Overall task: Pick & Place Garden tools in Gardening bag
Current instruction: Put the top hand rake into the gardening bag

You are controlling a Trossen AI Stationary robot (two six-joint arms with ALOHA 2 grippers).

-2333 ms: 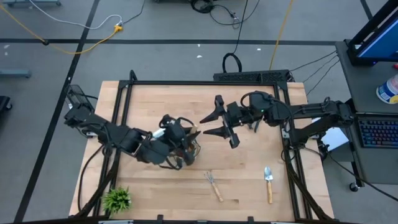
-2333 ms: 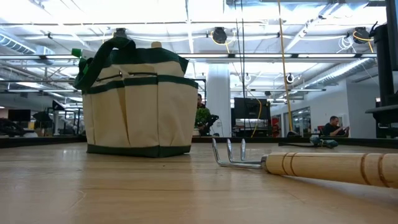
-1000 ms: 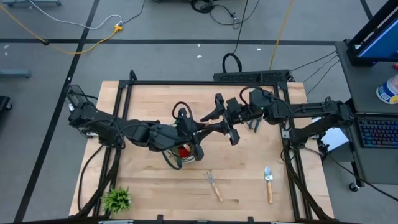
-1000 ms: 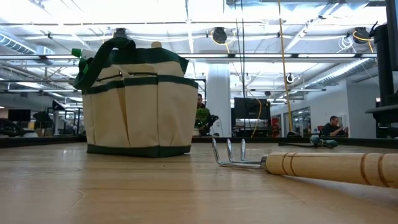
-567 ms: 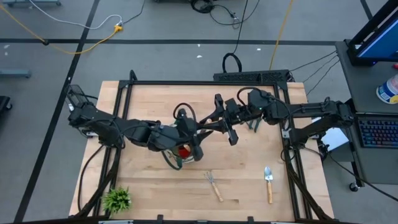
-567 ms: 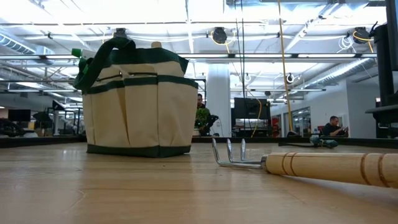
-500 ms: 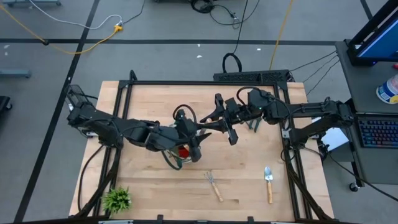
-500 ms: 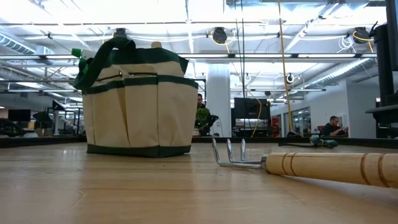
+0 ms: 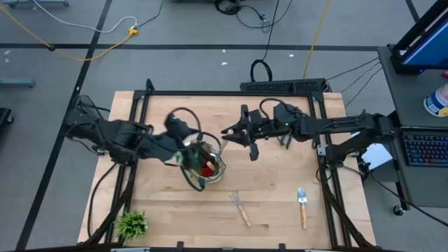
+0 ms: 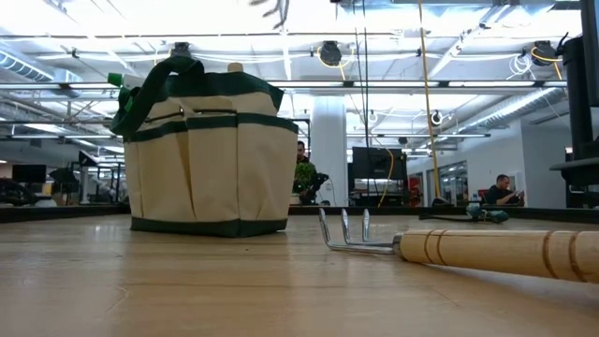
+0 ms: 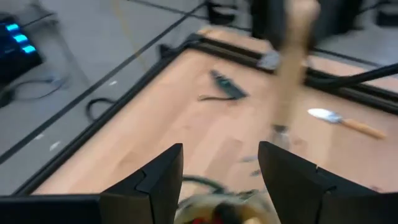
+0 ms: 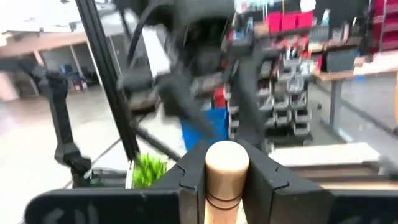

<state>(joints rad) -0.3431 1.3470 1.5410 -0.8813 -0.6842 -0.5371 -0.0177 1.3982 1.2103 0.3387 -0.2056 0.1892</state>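
Right gripper (image 9: 236, 137) clamps a wooden-handled tool (image 12: 226, 180) just beside the gardening bag (image 9: 204, 165).
We see our left gripper (image 11: 219, 180) spread wide over the bag, while a hand rake (image 9: 240, 208) and trowel (image 9: 302, 206) lie on the table (image 9: 273, 185) nearer the front edge.

Upright beige gardening bag (image 9: 204, 166); hand rake (image 9: 240, 208) and trowel (image 9: 302, 206) flat nearby.

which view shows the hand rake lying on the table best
The low view: the hand rake lies close to the lens, its metal tines and wooden handle clear, though the handle's end is cut off. The high view shows the whole rake, small, between the gardening bag and the trowel. The left wrist view shows only blur there; the right wrist view misses it.
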